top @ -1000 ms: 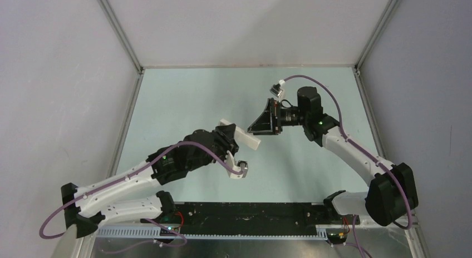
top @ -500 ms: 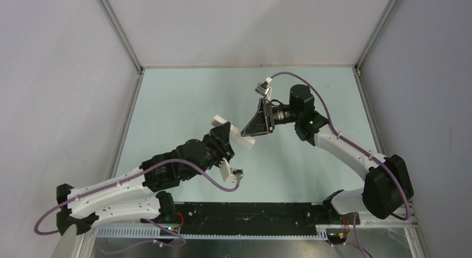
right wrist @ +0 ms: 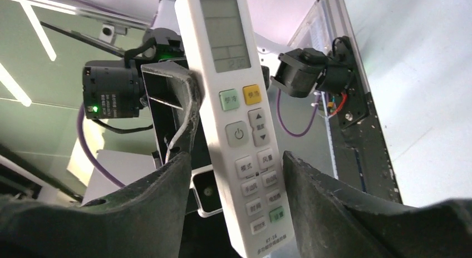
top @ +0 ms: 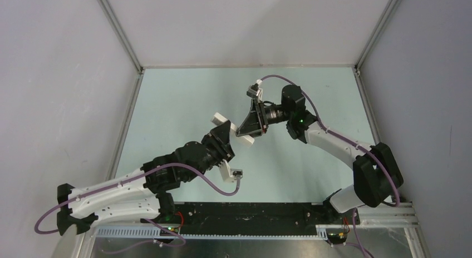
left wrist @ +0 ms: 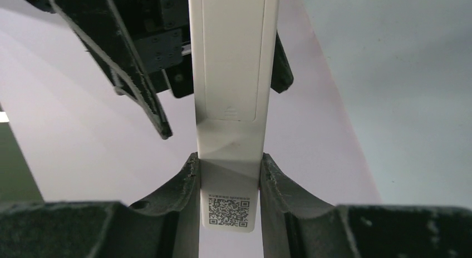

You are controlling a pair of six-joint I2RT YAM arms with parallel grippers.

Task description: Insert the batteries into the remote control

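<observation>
My left gripper (top: pixel 224 139) (left wrist: pixel 229 174) is shut on the remote control (top: pixel 221 119) and holds it in the air above the table. In the left wrist view the remote's white back (left wrist: pixel 234 74) faces the camera, with the battery cover closed and a QR label between the fingers. My right gripper (top: pixel 245 126) (right wrist: pixel 236 158) is open, its jaws on either side of the remote's other end. The button face and display (right wrist: pixel 234 91) show there, with a wide gap to the left finger (right wrist: pixel 167 202). The batteries are out of view.
The pale green table (top: pixel 183 97) lies below both arms, boxed in by grey walls with metal corner posts. A black strip (top: pixel 250 213) runs along the near edge between the arm bases. The left arm's wrist camera (right wrist: pixel 111 94) shows behind the remote.
My right gripper has moved left until its open jaws straddle the remote's free end. My left arm drew back slightly with the remote still held.
</observation>
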